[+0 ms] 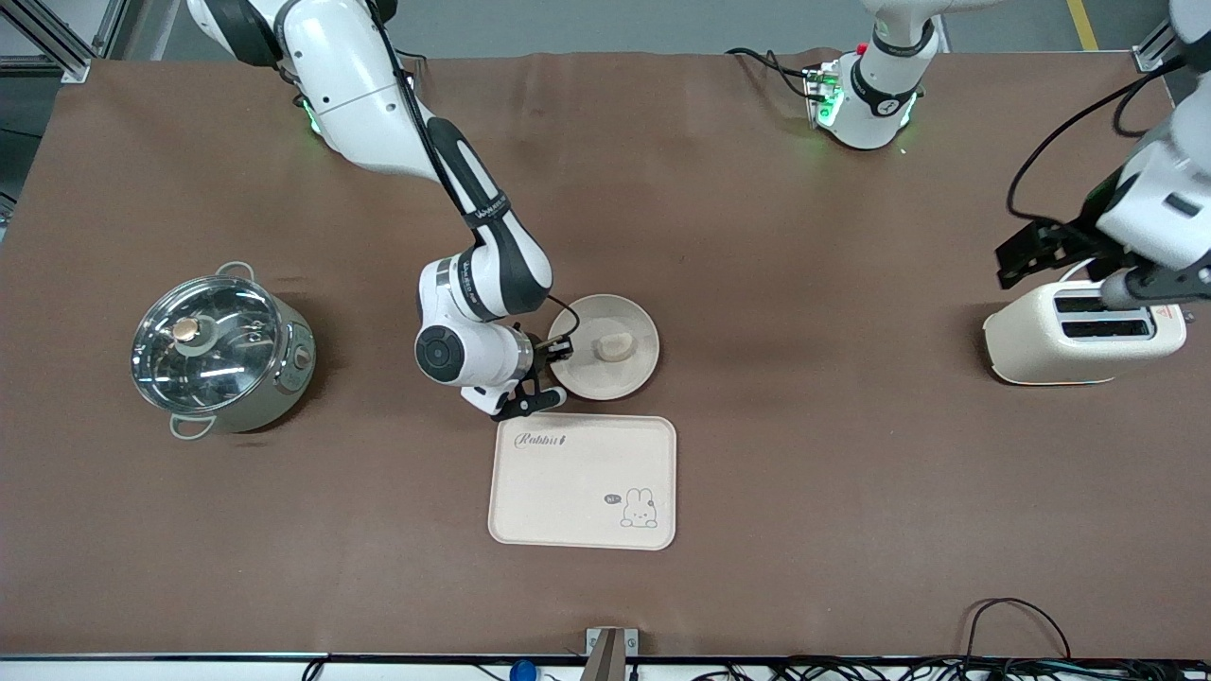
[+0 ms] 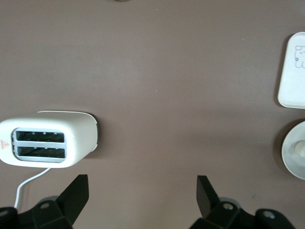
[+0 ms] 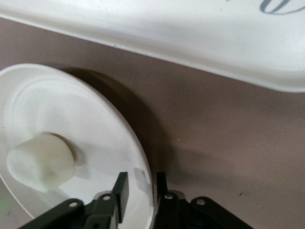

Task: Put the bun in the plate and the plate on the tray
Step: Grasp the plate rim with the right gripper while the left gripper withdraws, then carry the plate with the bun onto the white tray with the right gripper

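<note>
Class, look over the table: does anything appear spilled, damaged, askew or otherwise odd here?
Nothing stands out. The bun lies in the plate, the tray lies flat nearer the camera, and the right gripper is closing on the plate's rim. The left gripper is open and moving high up near the toaster. The lidded pot stands upright.

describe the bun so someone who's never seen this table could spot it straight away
Find the rectangular tray with the rabbit drawing near the table's middle; just farther from the front camera sits a round cream plate, its rim between the right gripper's closing fingers. The bun is the small smooth cream-white lump lying on that plate, the only thing on it.
</note>
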You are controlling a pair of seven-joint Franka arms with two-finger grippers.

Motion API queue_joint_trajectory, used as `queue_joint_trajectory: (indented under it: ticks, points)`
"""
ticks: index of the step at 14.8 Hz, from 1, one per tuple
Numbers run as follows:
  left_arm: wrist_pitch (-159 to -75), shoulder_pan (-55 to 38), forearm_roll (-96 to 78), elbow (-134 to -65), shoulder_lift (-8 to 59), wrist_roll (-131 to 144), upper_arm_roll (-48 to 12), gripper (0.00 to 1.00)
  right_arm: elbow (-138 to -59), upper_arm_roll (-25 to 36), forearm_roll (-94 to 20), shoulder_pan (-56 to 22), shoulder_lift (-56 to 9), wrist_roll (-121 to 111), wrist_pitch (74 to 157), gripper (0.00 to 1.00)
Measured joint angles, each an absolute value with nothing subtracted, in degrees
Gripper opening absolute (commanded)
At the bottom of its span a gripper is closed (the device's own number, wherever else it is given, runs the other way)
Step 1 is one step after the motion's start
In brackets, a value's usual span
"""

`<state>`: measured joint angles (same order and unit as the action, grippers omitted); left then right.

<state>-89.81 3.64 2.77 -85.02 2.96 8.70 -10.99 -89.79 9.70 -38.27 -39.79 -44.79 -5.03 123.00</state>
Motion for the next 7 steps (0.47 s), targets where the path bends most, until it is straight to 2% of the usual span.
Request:
queue_joint_trajectory:
  ticks: [1,3,7]
  points:
    - [-89.8,2.5,1.7,-85.7,1.6,6.8,-8.8,1.00,-89.8,9.7,-38.3,-39.8,-44.9,-5.1,123.0,0.12]
    - [-90.3,1.2,0.7,-87.8,-0.7,3.7,-6.2,1.00,-89.8,9.7,-38.3,-39.8,-45.0,-5.6,123.0,0.05]
    - [-93.4,-3.4,0.4,-90.3,-2.0,2.8,-2.4,1.00,-89.5,9.8,-38.4,-39.8,-44.7,-6.3,122.5,0.01]
